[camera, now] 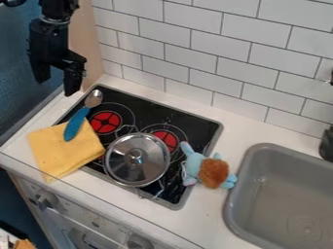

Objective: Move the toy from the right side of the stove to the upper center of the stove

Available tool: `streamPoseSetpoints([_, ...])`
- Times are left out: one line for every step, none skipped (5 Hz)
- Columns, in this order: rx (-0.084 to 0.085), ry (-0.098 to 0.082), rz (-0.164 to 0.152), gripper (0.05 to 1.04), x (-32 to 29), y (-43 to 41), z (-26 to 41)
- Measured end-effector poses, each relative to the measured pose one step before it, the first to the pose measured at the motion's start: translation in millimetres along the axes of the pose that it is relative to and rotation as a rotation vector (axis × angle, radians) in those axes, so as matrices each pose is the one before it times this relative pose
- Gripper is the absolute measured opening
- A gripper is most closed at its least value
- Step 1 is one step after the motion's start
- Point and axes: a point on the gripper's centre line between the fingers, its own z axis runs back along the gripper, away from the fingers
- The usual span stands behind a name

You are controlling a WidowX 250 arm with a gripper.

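Gripper (56, 86) is seen at upper left, pointed down, above the counter by the stove's upper left corner. Its fingers (72, 83) are spread wide, nothing held. Below it, a yellow cloth (64, 151) is laid over the stove's left edge, partly on the white counter (250, 132). A spoon (77, 124) is set at a slant: blue handle end rested on the cloth, metal bowl up at the stove's upper left corner.

Black stove (195, 125) is set into the counter, grey rim around it. Red burners are marked on it: upper left one (105, 121) uncovered, upper right one (165, 140) partly hidden by the pot. Pot (137, 159) is placed on the lower middle of the stove, right of the cloth. It is topped by a shiny lid with a centre knob; wire handles are seen at its upper and lower sides. White appliance front (94, 222) with knobs is seen below the counter edge.

Toy (213, 173), light blue with an orange-brown mane, is laid across the stove's right edge: left part over the stove, maned part on the counter. It is placed between pot and sink. Grey sink (260, 148) is set in the counter at far right, just beside the toy. White tiled wall (201, 61) is seen behind.
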Motion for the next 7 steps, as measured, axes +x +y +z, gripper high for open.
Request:
streamPoseSetpoints([0.0206,-0.0384,-0.0093,1.0,1.11,4.85,-14.4])
streamPoseSetpoints([0.0161,-0.004,-0.0541,1.0,-2.65,18.5,0.23])
streamPoseSetpoints([0.0129,0.0712,-0.0733,1.0,-3.17,10.14,22.11])
streamPoseSetpoints([0.0158,0.0532,-0.1398,1.0,-5.91,24.87,10.46])
streamPoseSetpoints([0.032,0.0207,-0.2494,1.0,-20.69,40.95,3.71])
streamPoseSetpoints([0.0286,0.0125,-0.1827,1.0,-20.43,37.58,-8.82])
streamPoseSetpoints([-0.0339,0.018,-0.1303,1.0,-22.15,20.36,3.98])
